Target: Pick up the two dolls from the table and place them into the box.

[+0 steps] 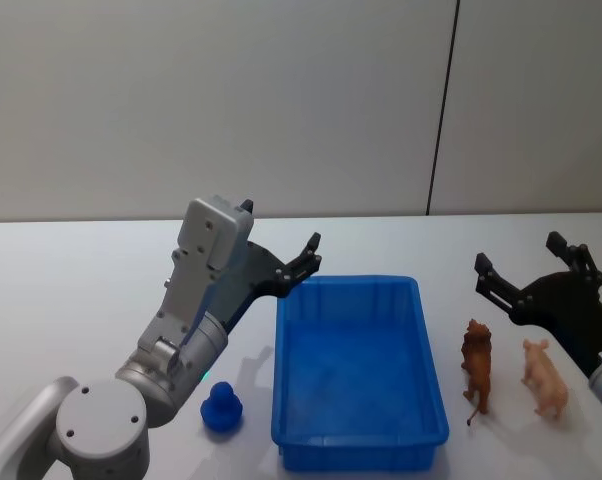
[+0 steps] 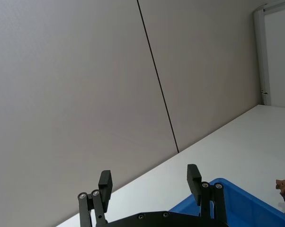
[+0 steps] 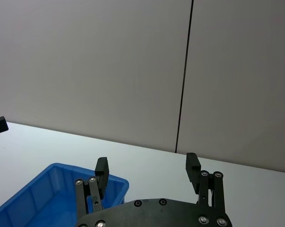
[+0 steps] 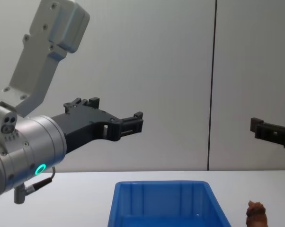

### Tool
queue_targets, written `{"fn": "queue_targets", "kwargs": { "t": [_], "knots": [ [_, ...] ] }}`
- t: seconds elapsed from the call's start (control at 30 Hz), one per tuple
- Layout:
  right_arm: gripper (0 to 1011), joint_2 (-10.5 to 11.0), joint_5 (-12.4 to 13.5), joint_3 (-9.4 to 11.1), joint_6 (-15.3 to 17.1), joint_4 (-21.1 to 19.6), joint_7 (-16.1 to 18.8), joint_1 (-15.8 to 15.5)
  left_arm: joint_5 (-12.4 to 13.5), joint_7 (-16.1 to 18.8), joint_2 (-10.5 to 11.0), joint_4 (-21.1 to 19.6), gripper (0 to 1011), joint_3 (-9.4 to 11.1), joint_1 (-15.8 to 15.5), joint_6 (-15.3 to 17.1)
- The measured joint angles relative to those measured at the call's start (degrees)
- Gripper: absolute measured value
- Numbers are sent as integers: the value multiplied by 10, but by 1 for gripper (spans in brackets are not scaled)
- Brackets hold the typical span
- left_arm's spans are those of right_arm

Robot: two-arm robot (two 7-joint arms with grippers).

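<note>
head view: brown lion doll (image 1: 476, 365) and pink pig doll (image 1: 544, 377) stand on the table (image 1: 81, 300) right of the blue box (image 1: 361, 455), close by the right gripper (image 1: 517, 255), fingers apart; left gripper (image 1: 309, 258), also spread, hovers at the box's far-left corner.

My head camera looks forward and down on the plain white matte tabletop (image 1: 81, 270) and takes in the whole bright blue ribbed plastic bin (image 1: 361, 282). The chest camera sits lower, facing level at the grey panelled wall (image 4: 156, 71). Both wrist cameras tilt up at that wall. All four views share the bin's far end.
</note>
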Motion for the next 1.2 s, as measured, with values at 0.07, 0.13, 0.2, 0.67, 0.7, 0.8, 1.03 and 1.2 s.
{"fn": "queue_targets", "kwargs": {
  "t": [0.07, 0.13, 0.2, 0.67, 0.7, 0.8, 1.03, 1.2],
  "knots": [
    [1001, 0, 0, 0, 0, 0, 0, 0, 0, 0, 0, 0, 1001, 0, 0, 0],
    [1001, 0, 0, 0, 0, 0, 0, 0, 0, 0, 0, 0, 1001, 0, 0, 0],
    [1001, 0, 0, 0, 0, 0, 0, 0, 0, 0, 0, 0, 1001, 0, 0, 0],
    [1001, 0, 0, 0, 0, 0, 0, 0, 0, 0, 0, 0, 1001, 0, 0, 0],
    [1001, 0, 0, 0, 0, 0, 0, 0, 0, 0, 0, 0, 1001, 0, 0, 0],
    [1001, 0, 0, 0, 0, 0, 0, 0, 0, 0, 0, 0, 1001, 0, 0, 0],
    [1001, 0, 0, 0, 0, 0, 0, 0, 0, 0, 0, 0, 1001, 0, 0, 0],
    [1001, 0, 0, 0, 0, 0, 0, 0, 0, 0, 0, 0, 1001, 0, 0, 0]
  ]
}}
